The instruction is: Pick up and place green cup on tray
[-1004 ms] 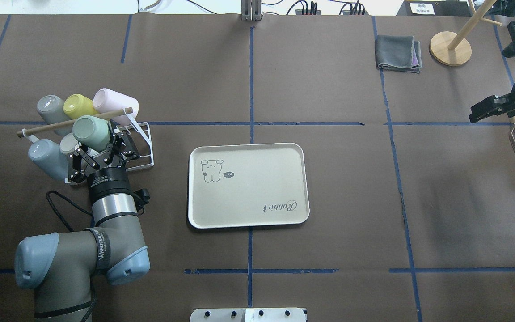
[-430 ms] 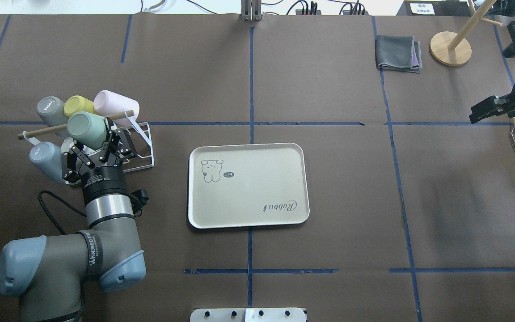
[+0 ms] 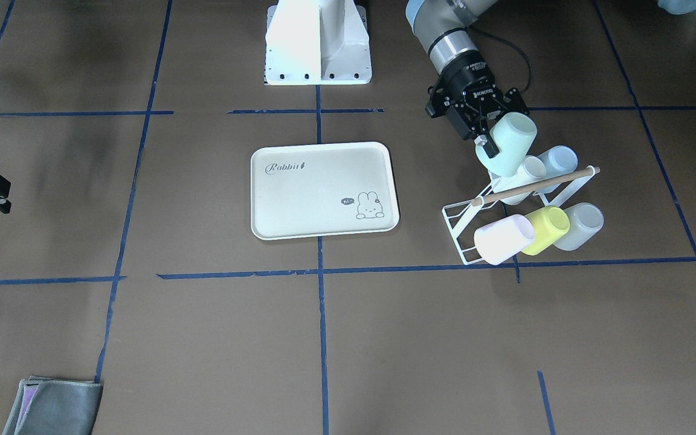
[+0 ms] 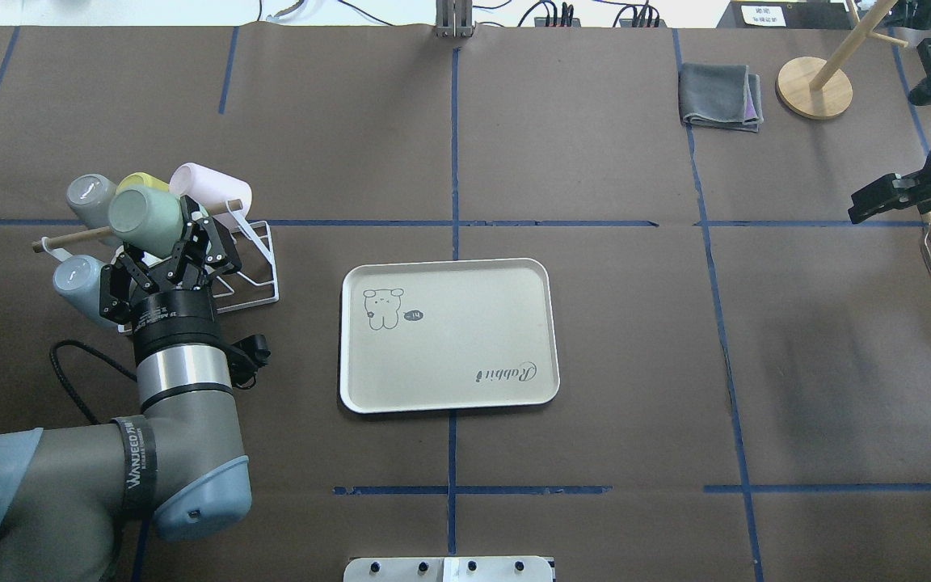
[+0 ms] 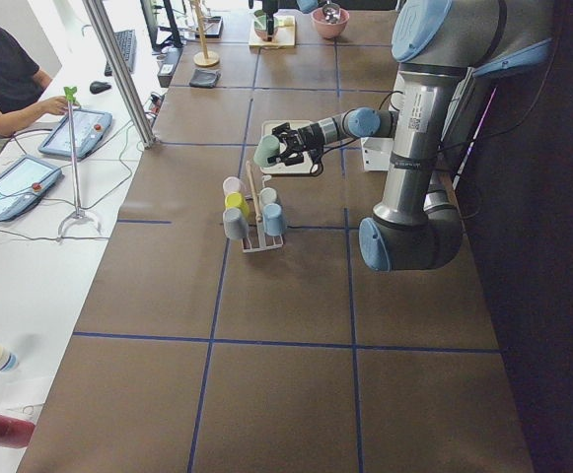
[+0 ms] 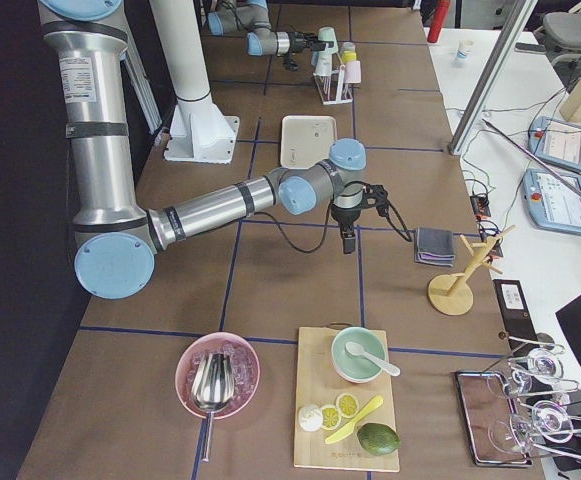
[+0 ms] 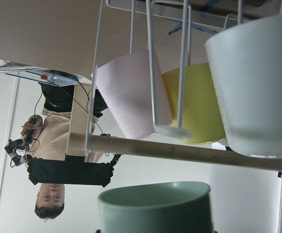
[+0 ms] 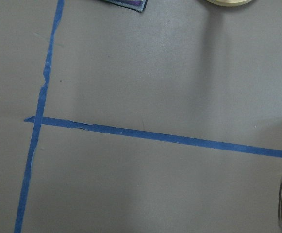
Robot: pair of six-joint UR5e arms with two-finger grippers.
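My left gripper is shut on the pale mint-green cup and holds it tilted above the white wire cup rack. The gripper and the cup also show in the front-facing view, the cup over the rack's robot-side cups. In the left wrist view the cup's rim shows at the bottom centre, below the rack's wooden bar. The cream "Rabbit" tray lies flat to the right of the rack and holds nothing. My right gripper hangs open and empty at the far right.
The rack still holds a pink cup, a yellow-green cup, a grey cup, a pale blue cup and a white cup. A folded grey cloth and a wooden stand sit at the back right.
My left gripper has carried the green cup up and to the left, off its place on the rack. The arm's elbow has swung left. The right arm has not moved.
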